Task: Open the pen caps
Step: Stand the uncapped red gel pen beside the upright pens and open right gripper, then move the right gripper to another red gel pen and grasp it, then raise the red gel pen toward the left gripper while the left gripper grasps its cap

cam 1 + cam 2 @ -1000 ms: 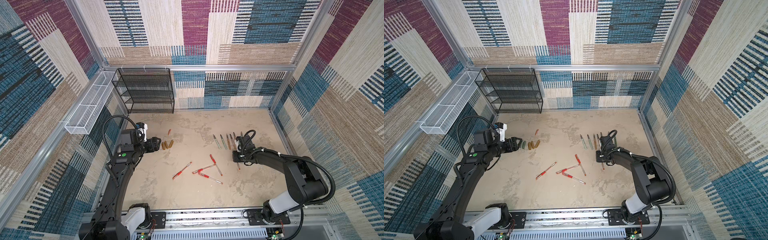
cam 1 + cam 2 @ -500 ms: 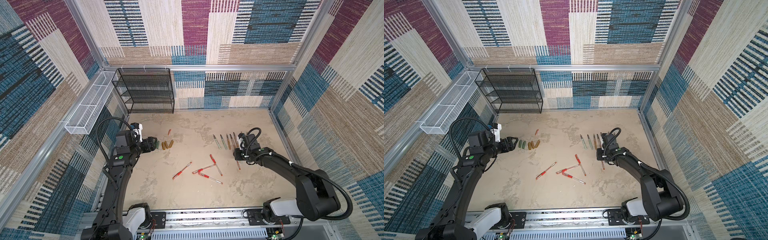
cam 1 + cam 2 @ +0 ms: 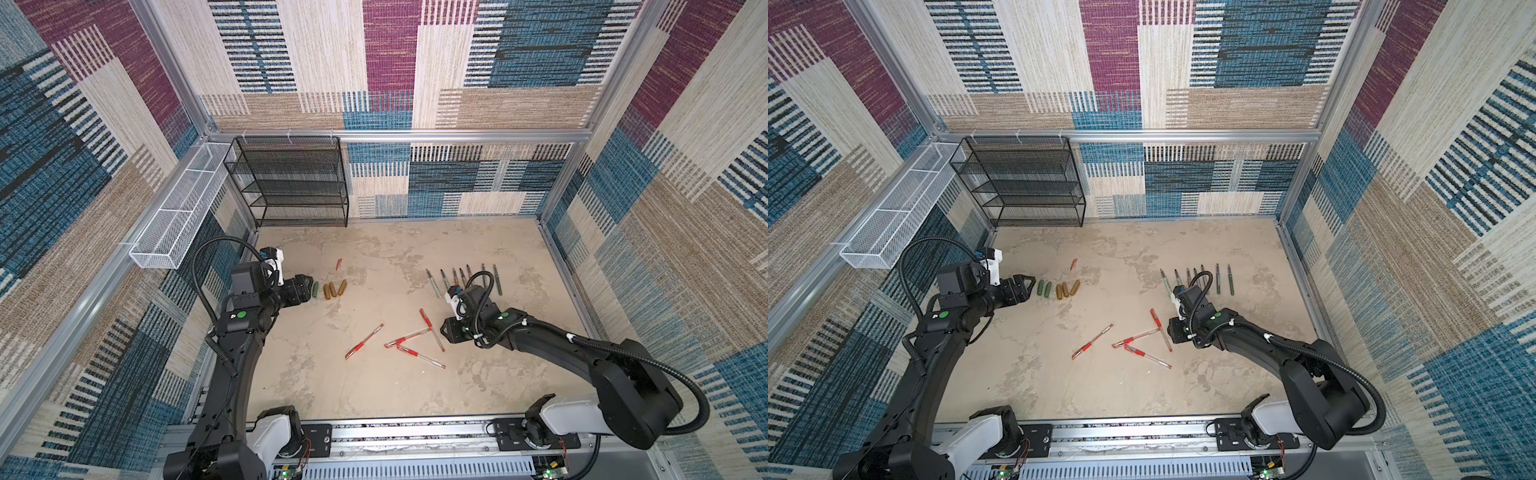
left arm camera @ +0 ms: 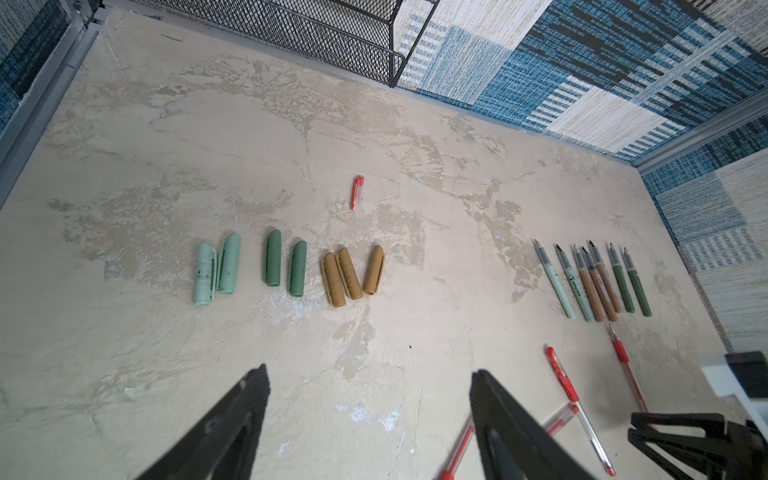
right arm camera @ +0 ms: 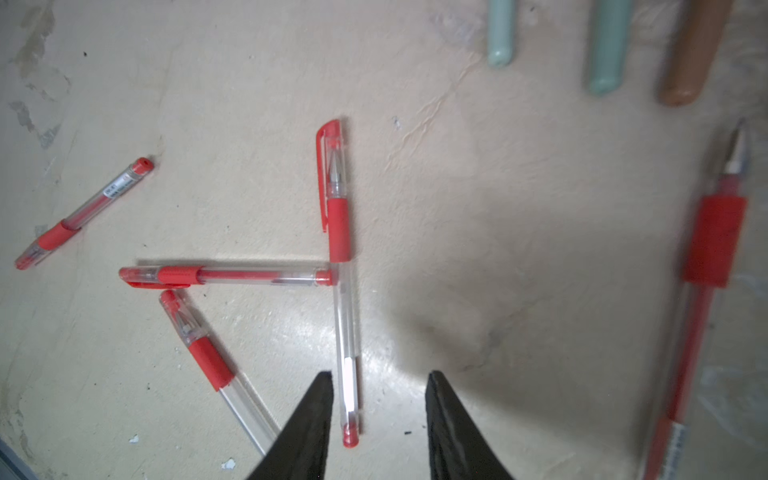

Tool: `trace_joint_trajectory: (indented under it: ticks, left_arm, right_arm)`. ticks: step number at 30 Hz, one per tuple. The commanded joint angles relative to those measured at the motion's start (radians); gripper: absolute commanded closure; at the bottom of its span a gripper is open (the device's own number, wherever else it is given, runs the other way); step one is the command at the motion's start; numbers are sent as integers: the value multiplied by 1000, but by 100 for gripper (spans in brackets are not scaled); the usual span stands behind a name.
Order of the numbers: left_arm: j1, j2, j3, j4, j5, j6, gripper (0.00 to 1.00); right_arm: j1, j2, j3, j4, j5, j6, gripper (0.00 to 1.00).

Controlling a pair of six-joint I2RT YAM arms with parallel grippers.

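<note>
Loose pen caps lie in a row on the table: two mint [image 4: 216, 270], two dark green [image 4: 284, 266], three brown [image 4: 353, 274], with a slim red one [image 4: 358, 191] beyond. In both top views my left gripper [image 3: 307, 286] [image 3: 1027, 284] hovers just left of the green caps [image 3: 1044, 288], open and empty [image 4: 369, 370]. Several capped red pens [image 5: 336, 208] [image 3: 409, 334] lie scattered mid-table. My right gripper [image 3: 446, 328] [image 5: 379, 374] stands open over the tail end of one capped pen, whose clear barrel [image 5: 347, 374] lies between the jaws, untouched. An uncapped red pen [image 5: 712, 245] lies beside it.
A row of uncapped pen barrels [image 3: 461, 278] [image 4: 594, 282] lies behind the right arm. A black mesh shelf rack [image 3: 291, 183] stands at the back left. A white wire basket [image 3: 174, 220] hangs on the left wall. Aluminium frame rails edge the table.
My right gripper's jaws have spread and it has moved from the barrel row toward the scattered red pens. My left gripper has drawn back a little to the left, uncovering a green cap.
</note>
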Motion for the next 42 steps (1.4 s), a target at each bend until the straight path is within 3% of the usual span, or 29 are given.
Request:
trace_joint_trajectory:
  ticks: [1,10,22,26,34,42]
  left_arm:
    - [3,-2,-6,32,-7,7,19]
    - [8,-5,-14,40,10,3,19]
    - [12,10,-1,35,23,-12,19]
    - [12,11,-11,45,39,-16,19]
    - [12,19,-5,59,127,-48,20]
    - [2,24,-20,116,286,-117,23]
  right_arm:
    - [36,41,20,27,11,-2,60]
    - [73,167,74,-14,105,-13,62]
    - [74,254,123,-27,211,-38,79]
    - [73,296,159,-46,230,-57,92]
    - [74,291,238,-53,220,-65,99]
    - [87,175,225,144,26,13,98]
